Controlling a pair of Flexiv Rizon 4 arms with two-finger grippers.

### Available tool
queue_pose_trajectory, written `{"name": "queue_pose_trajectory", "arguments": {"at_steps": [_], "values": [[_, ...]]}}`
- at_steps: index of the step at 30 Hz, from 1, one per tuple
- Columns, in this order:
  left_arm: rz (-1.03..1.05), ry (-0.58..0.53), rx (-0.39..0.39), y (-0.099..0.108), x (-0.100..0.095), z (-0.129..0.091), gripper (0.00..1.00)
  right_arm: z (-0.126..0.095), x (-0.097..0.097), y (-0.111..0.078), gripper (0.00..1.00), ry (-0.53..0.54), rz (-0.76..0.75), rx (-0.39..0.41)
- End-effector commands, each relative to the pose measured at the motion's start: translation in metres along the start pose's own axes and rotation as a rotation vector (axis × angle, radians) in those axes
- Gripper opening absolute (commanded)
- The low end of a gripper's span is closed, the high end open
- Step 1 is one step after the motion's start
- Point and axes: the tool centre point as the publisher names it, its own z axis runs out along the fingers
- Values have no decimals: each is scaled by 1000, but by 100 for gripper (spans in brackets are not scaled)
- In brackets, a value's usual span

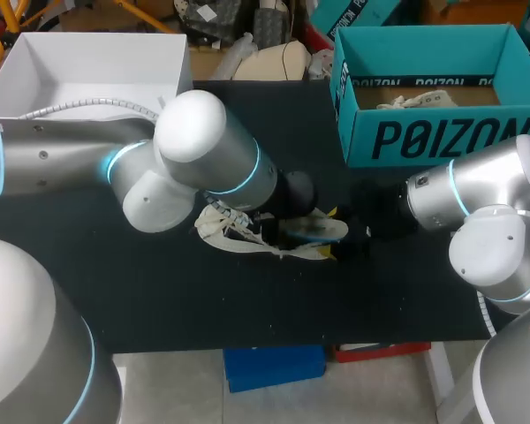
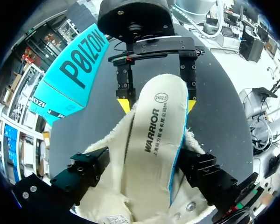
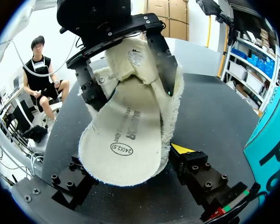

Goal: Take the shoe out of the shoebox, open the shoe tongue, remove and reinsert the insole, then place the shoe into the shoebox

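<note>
A cream fleece-lined shoe (image 1: 234,231) lies on the black table (image 1: 159,300) between my two arms. Its white insole (image 1: 316,231) sticks out of it toward the right arm. In the left wrist view the insole (image 2: 154,140) lies on the shoe (image 2: 107,186). My left gripper (image 2: 147,170) is open, with one finger on each side of the shoe. My right gripper (image 2: 157,105) faces it and is shut on the shoe's far end, its yellow tips pressed against both sides. In the right wrist view the insole (image 3: 123,144) fills the space between my right gripper's (image 3: 130,168) fingers.
The teal shoebox (image 1: 424,141) stands open at the back right, with the other cream shoe (image 1: 420,97) inside. An open white box (image 1: 88,62) sits at the back left. Bare black table stretches in front of the shoe.
</note>
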Motion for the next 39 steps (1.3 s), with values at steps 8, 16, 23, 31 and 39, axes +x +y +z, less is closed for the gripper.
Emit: {"name": "queue_pose_trajectory", "arguments": {"at_steps": [8,16,23,31,39], "values": [[45,-72,-14,-18,2,13,96,2,0,0,0,-1,2,2],[71,-90,5,-27,1,12,65,2,0,0,0,-1,2,2],[123,-85,18,-36,9,11,48,2,0,0,0,-1,2,2],[128,-91,24,-34,13,1,38,2,0,0,0,-1,2,2],[132,-88,26,-34,15,3,0,2,0,0,0,-1,2,2]]}}
